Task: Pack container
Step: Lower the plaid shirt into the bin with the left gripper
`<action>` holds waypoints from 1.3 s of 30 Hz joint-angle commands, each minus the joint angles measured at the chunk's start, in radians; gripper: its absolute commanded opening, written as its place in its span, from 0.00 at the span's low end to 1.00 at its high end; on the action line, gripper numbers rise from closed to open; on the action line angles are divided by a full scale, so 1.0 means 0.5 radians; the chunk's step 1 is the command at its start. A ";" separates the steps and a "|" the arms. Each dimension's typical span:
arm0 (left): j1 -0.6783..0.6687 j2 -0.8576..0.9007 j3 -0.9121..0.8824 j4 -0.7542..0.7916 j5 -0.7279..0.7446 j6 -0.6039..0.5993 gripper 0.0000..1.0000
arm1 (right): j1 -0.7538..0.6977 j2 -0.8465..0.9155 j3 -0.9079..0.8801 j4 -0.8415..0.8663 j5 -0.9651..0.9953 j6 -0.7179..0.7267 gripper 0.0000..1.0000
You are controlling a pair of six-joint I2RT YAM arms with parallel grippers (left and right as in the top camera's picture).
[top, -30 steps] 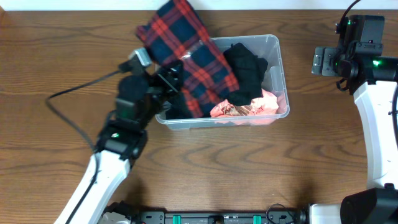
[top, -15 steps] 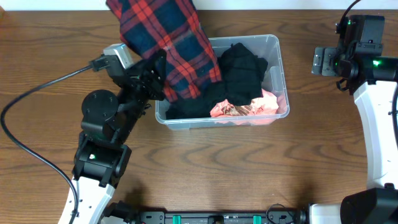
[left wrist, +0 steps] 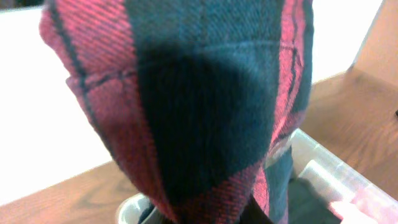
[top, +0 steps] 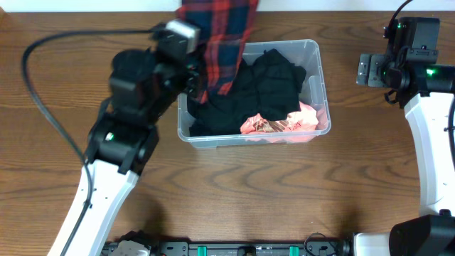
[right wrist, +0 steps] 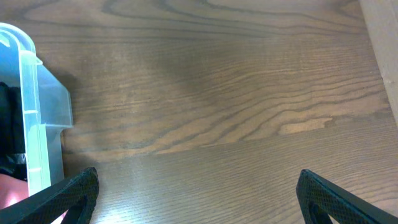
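Observation:
The clear plastic container (top: 318, 78) stands at the table's middle, holding black clothes (top: 274, 82) and a pink item (top: 298, 122). My left gripper (top: 197, 71) is shut on a red and dark blue plaid cloth (top: 222, 35) and holds it lifted above the container's left end; the cloth hangs down into the bin. In the left wrist view the plaid cloth (left wrist: 186, 106) fills the middle of the frame and hides the fingers; the container's rim (left wrist: 323, 165) shows below. My right gripper (right wrist: 198, 193) is open and empty over bare table, right of the container's corner (right wrist: 37, 112).
The wooden table (top: 249, 192) runs all round the container. The left arm's black cable (top: 43, 114) loops over the table at the left. The right arm (top: 426, 128) stands along the right edge.
My left gripper has risen, carrying the plaid cloth higher over the container's left end. The right arm has not moved.

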 commanded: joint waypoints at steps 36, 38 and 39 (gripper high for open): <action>-0.734 0.886 0.299 0.107 -1.164 1.667 0.06 | -0.013 0.009 0.003 -0.002 0.014 -0.002 0.99; -0.739 0.886 0.299 0.137 -1.131 1.727 0.06 | -0.013 0.009 0.003 -0.002 0.014 -0.002 0.99; -0.739 0.886 0.299 0.154 -1.119 1.739 0.06 | -0.013 0.009 0.003 -0.002 0.014 -0.002 0.99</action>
